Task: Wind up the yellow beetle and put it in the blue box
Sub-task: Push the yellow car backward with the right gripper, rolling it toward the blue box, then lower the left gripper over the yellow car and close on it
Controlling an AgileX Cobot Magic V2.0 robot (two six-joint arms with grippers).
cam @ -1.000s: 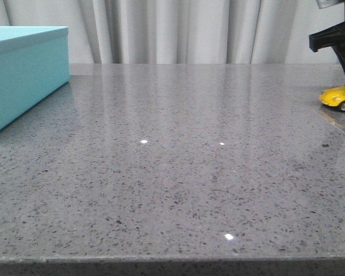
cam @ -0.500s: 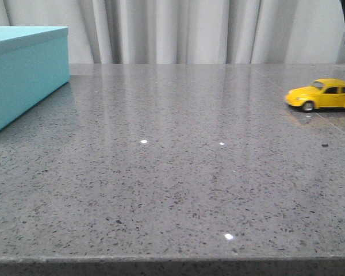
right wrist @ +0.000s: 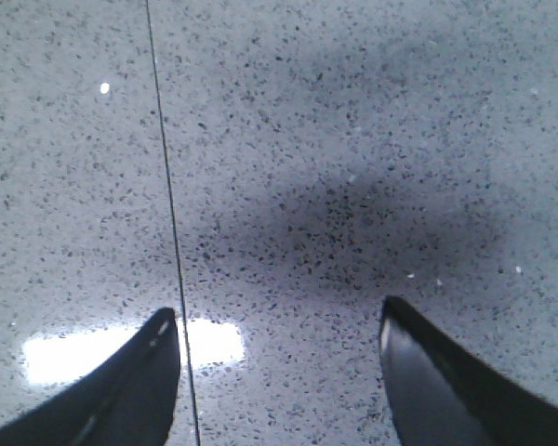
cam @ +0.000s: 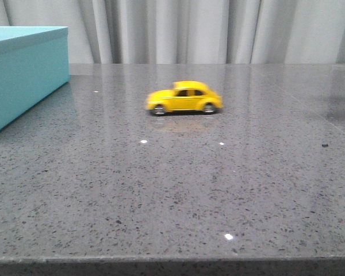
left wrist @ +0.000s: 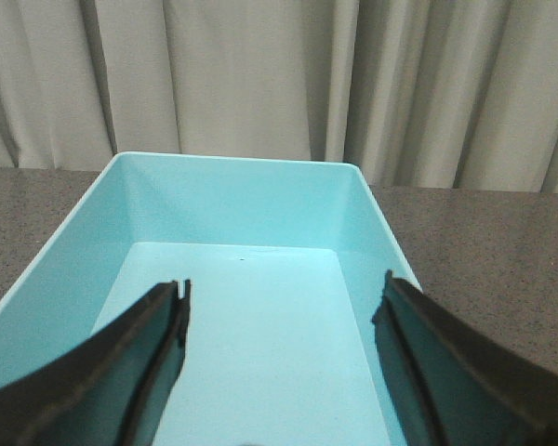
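Apparently blurred yellow beetle [cam: 184, 98] mid-table

No text, label, brand, number or sign can be read in any view. The yellow beetle [cam: 184, 98] is blurred and shows no lettering. The blue box [cam: 24, 72] has plain sides.

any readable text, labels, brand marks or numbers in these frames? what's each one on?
None readable.
Beetle: motion-blurred, no badge or plate can be made out.
Box: plain sides outside, plain inside too.
Table: speckled stone only, no markings.
Left gripper and right gripper: plain dark fingers, no print.
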